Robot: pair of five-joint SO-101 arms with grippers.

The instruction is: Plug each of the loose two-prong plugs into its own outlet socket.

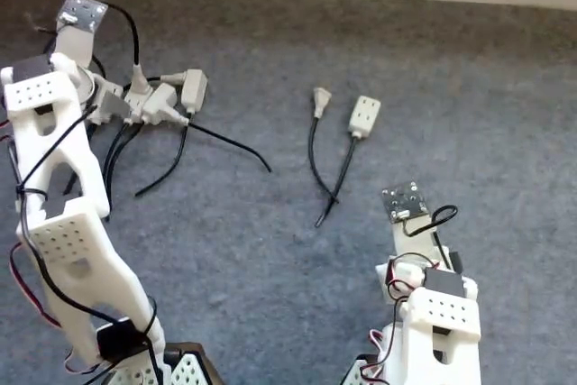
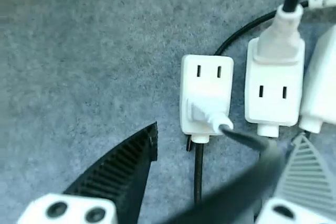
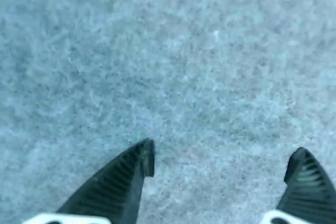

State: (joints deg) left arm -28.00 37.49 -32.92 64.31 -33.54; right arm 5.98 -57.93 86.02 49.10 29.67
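Left gripper spread wide, outlet socket between jaws (touching neither), right gripper wide above carpet

**Clearance survey: far-left corner congested, middle of the carpet accessible.**

The cluster of outlet blocks lies packed, each block just beside the next. Black cords trail from it across the carpet, and the left arm closes off the left side. A black cable crosses between the spread fingers of the left gripper, in front of the blocks. The loose plug and single outlet socket lie near each other, bare carpet between and around them. Their crossed cords obstruct the near approach. The right gripper hangs with jaws apart over bare carpet.
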